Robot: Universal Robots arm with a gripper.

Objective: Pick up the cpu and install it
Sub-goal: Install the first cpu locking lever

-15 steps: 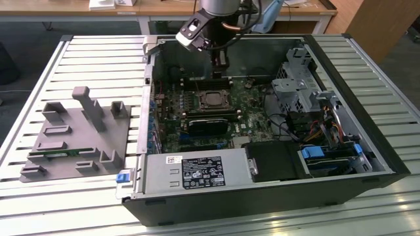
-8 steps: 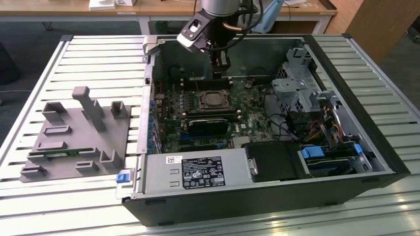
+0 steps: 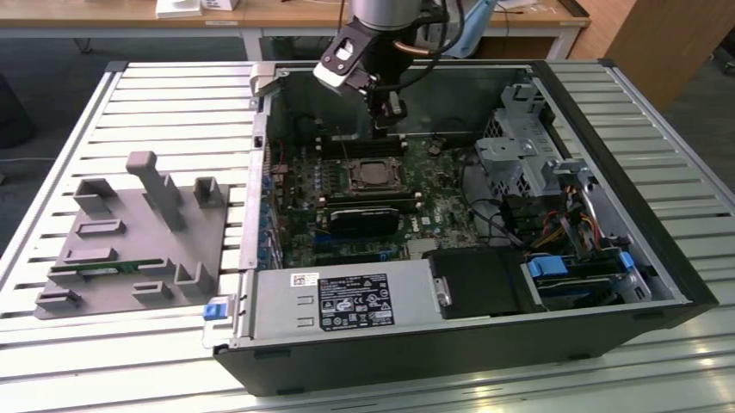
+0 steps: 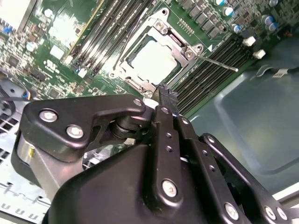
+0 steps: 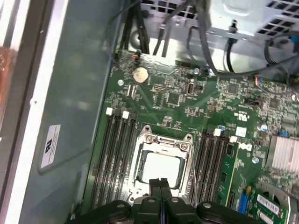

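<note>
My 1 gripper (image 5: 161,183), fingers pressed together on nothing, hangs over 1 cpu (image 5: 161,168) seated in 1 socket (image 5: 163,138), upper centre of the exterior view; 1 grey tray (image 3: 138,241) lies at its left.

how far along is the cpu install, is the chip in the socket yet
Looks done: the cpu lies flat inside the socket, not in the end effector. In hand: nothing; the end effector is shut and empty, and it hovers close over the socket's edge. Left: I cannot tell whether the socket's metal frame is latched down; a thin lever sticks out beside it.
</note>
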